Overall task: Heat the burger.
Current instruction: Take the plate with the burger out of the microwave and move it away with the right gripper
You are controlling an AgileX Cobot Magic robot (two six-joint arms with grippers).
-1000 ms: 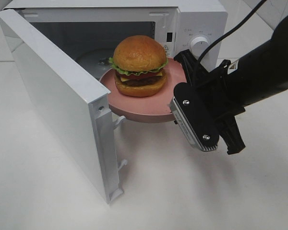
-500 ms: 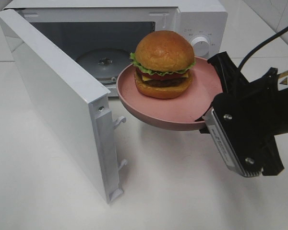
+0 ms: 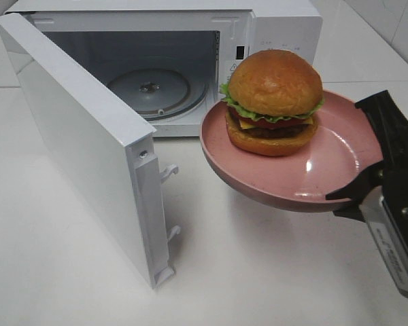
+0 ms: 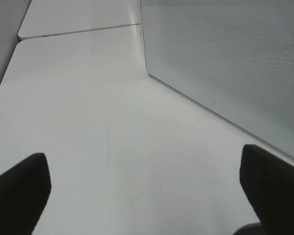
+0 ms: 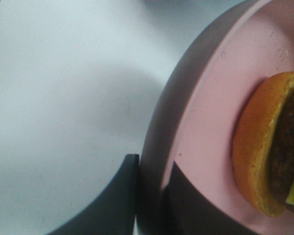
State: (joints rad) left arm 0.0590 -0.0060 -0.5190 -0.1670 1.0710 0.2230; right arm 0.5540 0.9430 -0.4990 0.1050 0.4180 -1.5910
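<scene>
The burger [image 3: 274, 102] sits upright on the pink plate [image 3: 326, 173], toward the plate's side nearest the microwave [image 3: 190, 41]. The plate is off the counter [image 3: 258, 272], held in the air in front of the oven's control panel and outside the cavity. The right gripper [image 5: 152, 191] holds it: its fingers [image 5: 117, 196] pinch the plate's rim, one finger below and one above, on the side away from the oven. The plate tilts slightly down toward the microwave; the burger shows no sign of sliding.

The microwave door [image 3: 81, 142] stands wide open and the glass turntable [image 3: 149, 92] inside is bare. The left gripper [image 4: 147, 196] hangs over the counter beside the door's outer face, its fingers [image 4: 19, 186] spread wide and holding nothing.

Assessment: door opened and burger lifted on its plate. Outstanding: carry the plate away from the oven, set it on the counter, release. The dial is hidden behind the burger, so its setting cannot be told.
</scene>
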